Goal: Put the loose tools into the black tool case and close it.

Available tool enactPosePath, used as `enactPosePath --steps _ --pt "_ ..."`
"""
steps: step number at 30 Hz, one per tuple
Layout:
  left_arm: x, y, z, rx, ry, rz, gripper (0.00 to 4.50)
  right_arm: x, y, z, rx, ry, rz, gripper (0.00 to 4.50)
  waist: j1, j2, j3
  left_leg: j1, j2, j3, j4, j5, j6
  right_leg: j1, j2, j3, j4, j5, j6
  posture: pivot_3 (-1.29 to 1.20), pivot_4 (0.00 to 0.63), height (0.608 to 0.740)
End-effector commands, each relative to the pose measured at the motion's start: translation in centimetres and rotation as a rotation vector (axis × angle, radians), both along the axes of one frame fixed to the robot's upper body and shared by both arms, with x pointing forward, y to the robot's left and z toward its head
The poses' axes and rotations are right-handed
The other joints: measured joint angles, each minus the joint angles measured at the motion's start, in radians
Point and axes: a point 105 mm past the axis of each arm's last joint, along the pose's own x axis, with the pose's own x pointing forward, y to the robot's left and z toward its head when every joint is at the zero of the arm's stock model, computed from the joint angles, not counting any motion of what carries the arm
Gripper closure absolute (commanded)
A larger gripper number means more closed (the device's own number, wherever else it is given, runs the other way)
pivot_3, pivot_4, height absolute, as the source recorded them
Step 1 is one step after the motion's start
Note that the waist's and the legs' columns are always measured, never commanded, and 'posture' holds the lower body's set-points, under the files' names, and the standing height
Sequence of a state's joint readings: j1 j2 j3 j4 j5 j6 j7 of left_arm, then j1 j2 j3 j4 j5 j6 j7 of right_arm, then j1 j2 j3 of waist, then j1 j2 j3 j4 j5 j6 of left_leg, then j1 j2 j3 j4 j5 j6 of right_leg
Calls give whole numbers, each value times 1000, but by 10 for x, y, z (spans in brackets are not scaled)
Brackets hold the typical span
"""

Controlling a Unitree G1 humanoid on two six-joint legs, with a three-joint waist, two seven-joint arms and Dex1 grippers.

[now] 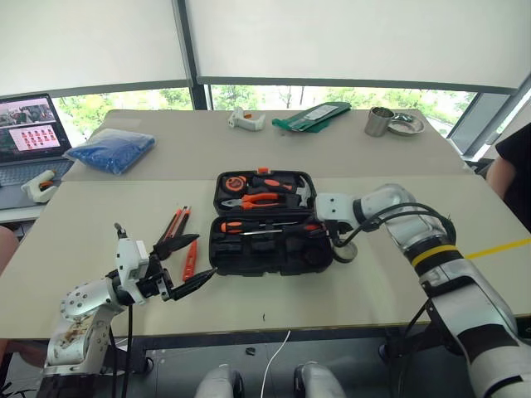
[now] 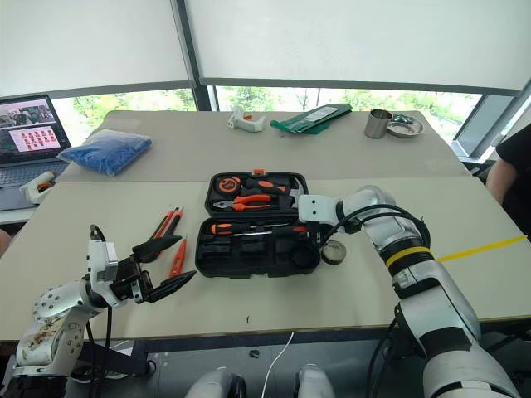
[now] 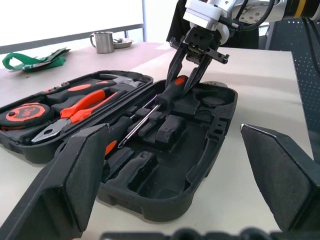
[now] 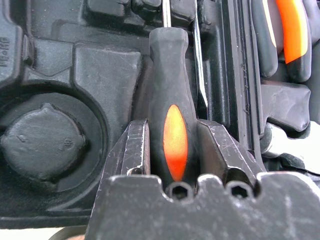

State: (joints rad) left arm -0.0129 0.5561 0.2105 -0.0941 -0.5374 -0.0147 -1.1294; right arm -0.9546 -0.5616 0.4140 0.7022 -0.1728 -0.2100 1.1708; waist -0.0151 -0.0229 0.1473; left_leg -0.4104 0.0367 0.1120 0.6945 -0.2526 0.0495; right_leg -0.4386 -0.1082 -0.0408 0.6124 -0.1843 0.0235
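- Head views: I see the black tool case (image 1: 270, 222) lying open on the surface (image 1: 398, 282), lid half away from me with pliers, hammer and tape measure seated. My right tool (image 1: 319, 225) is at the case's right end, over the near tray. One screwdriver (image 1: 264, 225) already lies in the tray, long axis running left-right.
- Still loose: utility knife (image 1: 175, 225) and tester pen (image 1: 189, 259) left of the case, tape roll (image 2: 333, 252) just beside its right edge. My left tool (image 1: 184, 265) is nearer the first two, fingers spread wide, holding nothing.
- Left wrist view: the right tool's fingers straddle a second screwdriver (image 3: 172, 92), handle at the case's right end, shaft pointing along the tray slot.
- Right wrist view: fingers (image 4: 137, 145) sit either side of the handle, close against it; I can't tell whether they grip or have let go. The handle looks seated, so I judge retreat comes next.
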Motion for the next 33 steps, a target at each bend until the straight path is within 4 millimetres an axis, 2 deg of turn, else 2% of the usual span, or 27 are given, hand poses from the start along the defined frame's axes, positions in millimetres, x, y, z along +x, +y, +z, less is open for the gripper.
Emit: enactPosePath --steps 1,3,5,7,9,10,13,15,18,26,33 --pt "-2 -2 6 11 -38 -2 0 3 0 24 5 -96 58 1599 0 0 0 0 0 0 0 0 0 0 0 0 0 0 0 0 150 740" --pt "-2 0 6 14 -35 3 0 2 -3 41 17 -108 77 917 1 0 0 0 0 0 0 0 0 0 0 0 0 0 0 0 150 740" --pt "-1 1 5 16 -33 7 0 2 -4 58 63 -113 86 917 0 1 1 -1 0 0 0 0 0 0 0 0 0 0 0 0 150 740" --pt "0 3 4 18 -30 17 0 0 1 76 181 -86 78 917 0 1 1 -1 0 0 0 0 0 0 0 0 -1 0 0 0 150 740" --pt "1 4 4 16 -28 33 0 -1 9 87 296 -69 70 1477 0 1 1 0 0 0 0 0 0 0 0 0 0 0 0 0 150 740" --pt "2 4 4 11 -29 39 0 -2 14 85 328 -53 73 1683 -1 1 1 0 1 0 0 0 0 0 0 0 0 0 0 0 150 740" --pt "3 2 5 -1 -33 47 0 -5 23 61 324 -24 56 2790 -3 1 1 1 2 0 -1 0 0 0 0 0 0 1 -1 0 150 740" --pt "3 0 5 -2 -32 48 0 -6 29 47 356 10 22 3354 -2 1 1 1 2 0 -1 0 0 0 0 0 0 1 -1 0 150 740" --pt "4 -2 5 -1 -29 42 0 -1 31 30 384 38 -38 4417 0 1 1 0 1 1 0 0 0 -1 -1 0 0 1 -1 0 150 740" --pt "2 -5 2 16 6 20 0 -10 31 -8 252 67 19 4469 -2 1 1 0 1 1 -1 0 0 -1 0 0 0 1 -1 0 150 740" --pt "5 -5 2 22 5 47 0 -11 37 -26 201 60 29 4469 -4 1 1 4 1 1 -1 0 -1 2 0 0 0 1 -1 0 150 740"
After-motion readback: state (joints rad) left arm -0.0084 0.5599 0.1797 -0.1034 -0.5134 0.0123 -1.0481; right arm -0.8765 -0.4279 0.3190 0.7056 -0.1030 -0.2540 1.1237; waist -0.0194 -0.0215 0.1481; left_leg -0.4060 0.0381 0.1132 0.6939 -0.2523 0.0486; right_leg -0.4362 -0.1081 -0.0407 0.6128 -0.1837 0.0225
